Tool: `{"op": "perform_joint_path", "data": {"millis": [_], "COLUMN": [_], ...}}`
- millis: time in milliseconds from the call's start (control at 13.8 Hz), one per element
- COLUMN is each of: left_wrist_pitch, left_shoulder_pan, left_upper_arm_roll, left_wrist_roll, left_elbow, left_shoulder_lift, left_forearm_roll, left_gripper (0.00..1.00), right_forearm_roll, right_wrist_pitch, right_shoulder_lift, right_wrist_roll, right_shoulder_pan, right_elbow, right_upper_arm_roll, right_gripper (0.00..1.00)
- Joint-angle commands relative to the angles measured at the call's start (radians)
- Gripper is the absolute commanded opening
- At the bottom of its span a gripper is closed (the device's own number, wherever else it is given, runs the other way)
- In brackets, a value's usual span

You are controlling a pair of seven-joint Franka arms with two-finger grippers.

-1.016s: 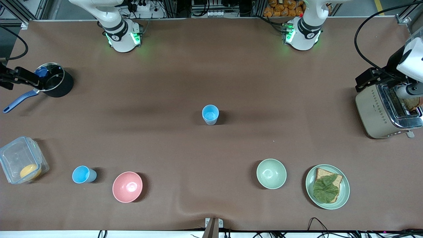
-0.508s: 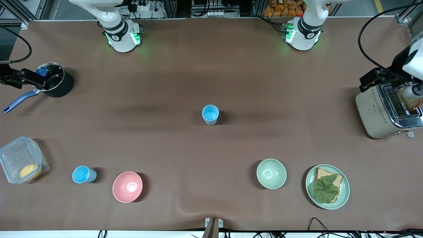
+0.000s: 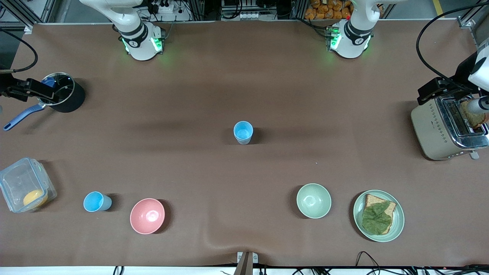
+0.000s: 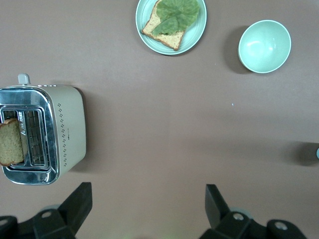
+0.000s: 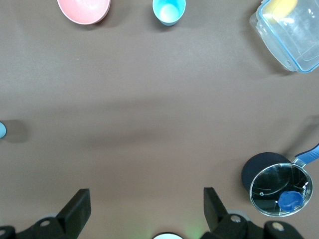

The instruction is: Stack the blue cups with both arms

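One light-blue cup stands upright at the table's middle. A second blue cup stands near the front camera at the right arm's end, beside the pink bowl; it also shows in the right wrist view. My right gripper hangs high over the black pot, open and empty. My left gripper hangs high over the toaster, open and empty. Both grippers are well apart from both cups.
A pale green bowl and a green plate with bread and lettuce sit near the front camera at the left arm's end. A clear lidded container stands at the right arm's end. The toaster holds a slice of bread.
Both grippers drifted slightly over the table's ends, the left one toward the toaster's end. The cups have not moved.
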Motion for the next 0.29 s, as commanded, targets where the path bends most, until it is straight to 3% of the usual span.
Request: {"op": "perform_joint_path", "data": {"millis": [0,218], "left_wrist_pitch": [-0.015,-0.015], "left_shoulder_pan": [-0.005,-0.005], "left_upper_arm_roll": [0.005,0.005], "left_wrist_roll": [0.029,0.029], "left_elbow": [0.001,0.000], "left_shoulder_lift": [-0.011,-0.011], "left_forearm_roll": [-0.026,-0.034], "left_gripper": [1.00,1.00], "right_forearm_roll": [0.011,0.009], "right_wrist_pitch": [-0.006,-0.007], "right_shoulder_lift": [-0.017,-0.017], "right_wrist_roll": [0.025,0.038], "right_shoulder_pan": [0.006,0.017], "right_elbow": [-0.015,-0.015], "right_upper_arm_roll": [0.006,0.006], "right_gripper": [1.00,1.00]}}
